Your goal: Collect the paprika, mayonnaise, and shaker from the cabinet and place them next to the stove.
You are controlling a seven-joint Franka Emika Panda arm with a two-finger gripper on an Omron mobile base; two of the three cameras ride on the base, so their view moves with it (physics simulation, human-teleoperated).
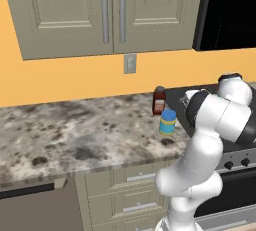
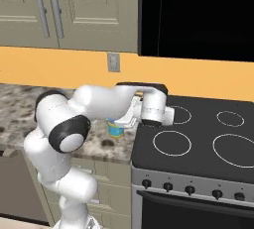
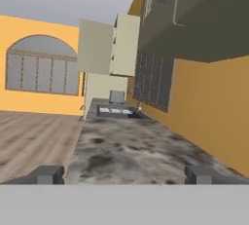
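Already the paprika [image 1: 159, 100] and mayonnaise [image 1: 167, 122] stand on the tabletop [image 1: 75, 130], just left of the stove [image 2: 198, 139]. The end effector [image 3: 124, 174] is spread wide, holding nothing. I judge the shaker comes next: approach the shut cabinet [image 1: 75, 15] by its handle [image 1: 104, 11]. The arm partly hides the mayonnaise in the right base view.
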